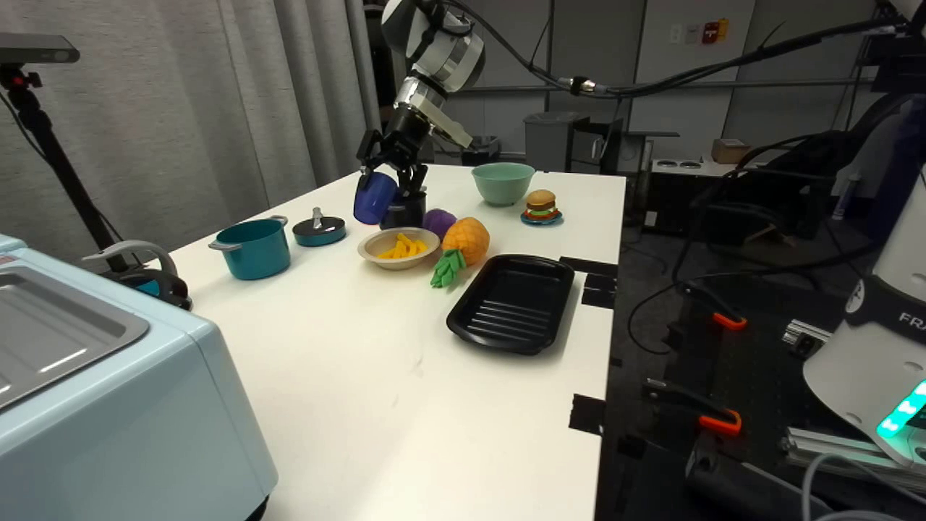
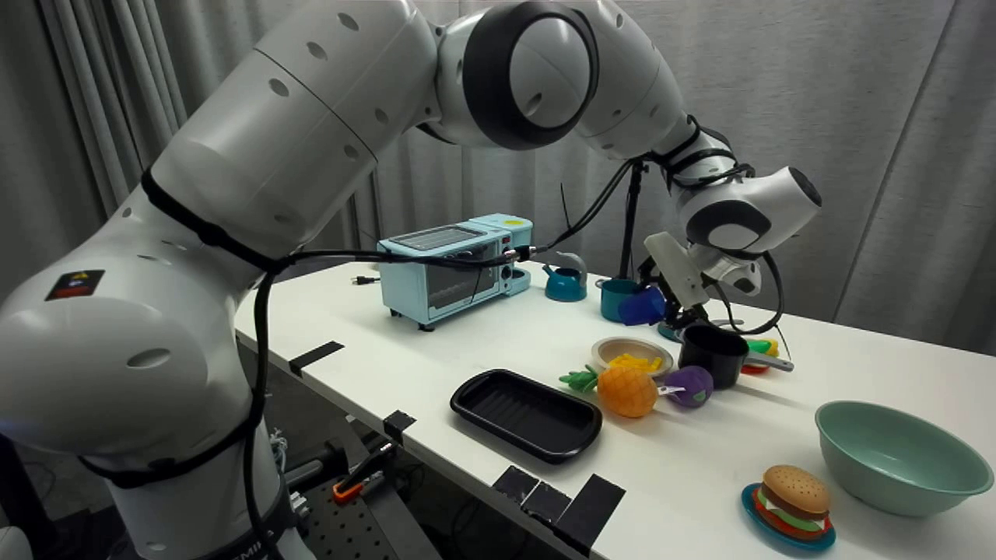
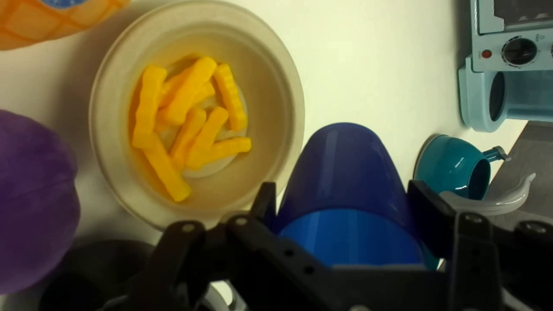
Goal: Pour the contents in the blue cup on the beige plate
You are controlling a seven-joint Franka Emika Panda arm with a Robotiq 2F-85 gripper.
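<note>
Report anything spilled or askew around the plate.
Nothing looks spilled: all the visible yellow fries lie inside the plate. The cup is tilted, but the gripper holds it, which seems to suit pouring.

The plate (image 3: 272, 116) beside the pineapple (image 2: 626, 391) holds fries (image 3: 188, 134).

You can read partial lettering
"FRA" and "EMI" on the black base band (image 1: 888, 307) across exterior views; yellow triangle (image 2: 79, 276) on the shoulder label (image 2: 70, 291), its print too small

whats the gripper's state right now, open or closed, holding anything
Gripper: mostly open, holding the cup.
</note>
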